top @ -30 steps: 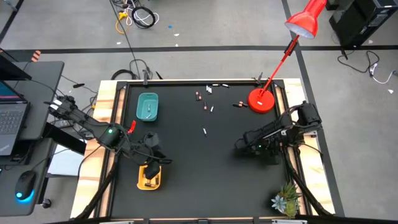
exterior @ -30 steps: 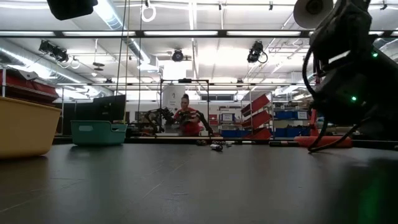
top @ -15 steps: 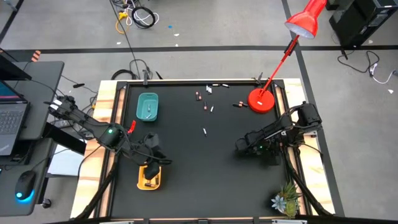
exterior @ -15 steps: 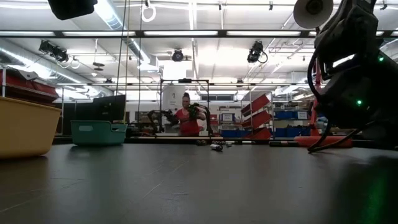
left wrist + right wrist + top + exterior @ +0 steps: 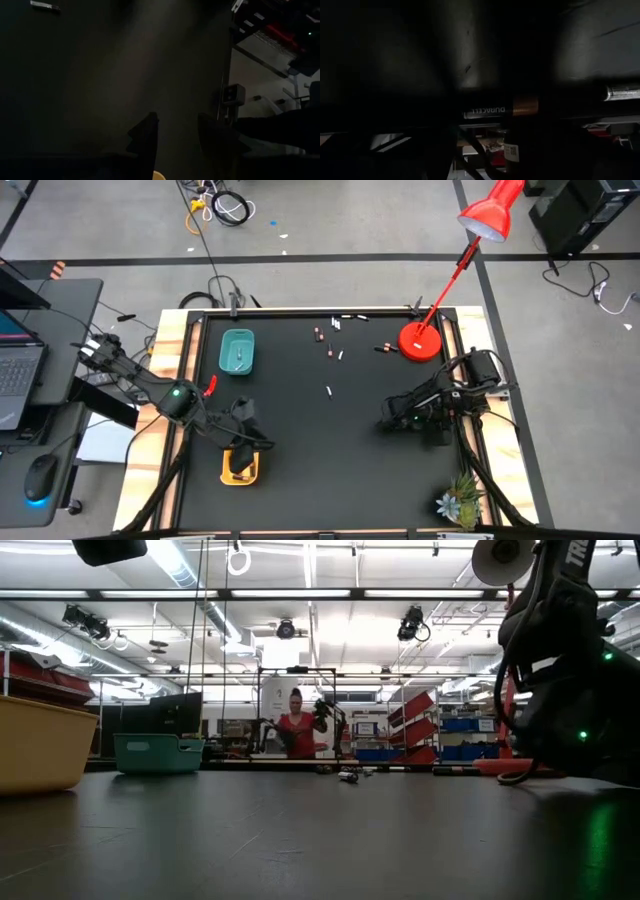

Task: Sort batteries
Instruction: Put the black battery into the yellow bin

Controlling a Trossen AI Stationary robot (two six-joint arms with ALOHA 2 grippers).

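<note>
From above: black table (image 5: 300,440), with the batteries (image 5: 328,348) scattered loose on its far middle part, between the teal tray (image 5: 237,351) and the red lamp (image 5: 420,342); one more lying alone nearer the centre. Left gripper (image 5: 243,442) at the left near side, just over the far end of the yellow tray (image 5: 240,470). Right gripper (image 5: 388,418) low over the table at the right side, well apart from the scattered batteries.

At table height: yellow tray (image 5: 35,745) large at the left edge, teal tray (image 5: 158,753) behind it, a few batteries (image 5: 347,776) tiny on the far table edge. Right arm as a dark mass at the right. Far back in the room, a person (image 5: 297,730) in red.

From the left wrist: left gripper (image 5: 177,122) with jaws apart, bare table showing between the two fingers (image 5: 145,137), nothing held. A small corner of the yellow tray (image 5: 159,175) just under them. One battery (image 5: 45,6) far off on the table.

From the right wrist: very dark. One battery (image 5: 500,110), black with a copper end, lying crosswise close in front. Jaws of the right gripper wide apart. Cannot tell if touching this battery.
</note>
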